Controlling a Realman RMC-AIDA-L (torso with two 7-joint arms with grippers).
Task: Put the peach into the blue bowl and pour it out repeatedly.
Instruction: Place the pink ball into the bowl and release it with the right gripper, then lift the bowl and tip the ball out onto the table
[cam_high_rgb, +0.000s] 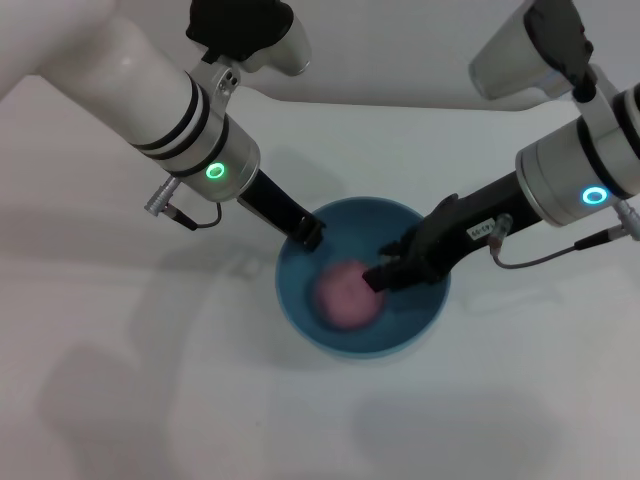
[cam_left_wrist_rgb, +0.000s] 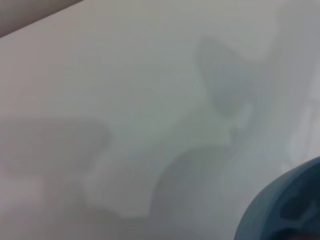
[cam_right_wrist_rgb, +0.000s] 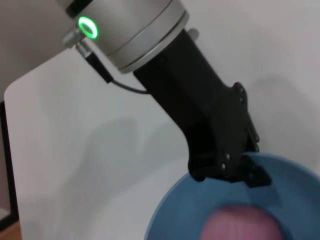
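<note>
The blue bowl (cam_high_rgb: 412, 322) stands on the white table in the middle of the head view. The pink peach (cam_high_rgb: 347, 296) lies inside it. My left gripper (cam_high_rgb: 308, 233) is shut on the bowl's far-left rim. My right gripper (cam_high_rgb: 386, 272) reaches into the bowl from the right, just above and beside the peach. The right wrist view shows the left gripper (cam_right_wrist_rgb: 248, 171) clamped on the bowl's rim (cam_right_wrist_rgb: 172, 217), with the peach (cam_right_wrist_rgb: 240, 226) below it. The left wrist view shows only an edge of the bowl (cam_left_wrist_rgb: 282, 210).
The white table (cam_high_rgb: 150, 380) spreads around the bowl. Its far-left edge and a dark strip beyond it show in the right wrist view (cam_right_wrist_rgb: 5, 165). Both forearms hang over the back of the table.
</note>
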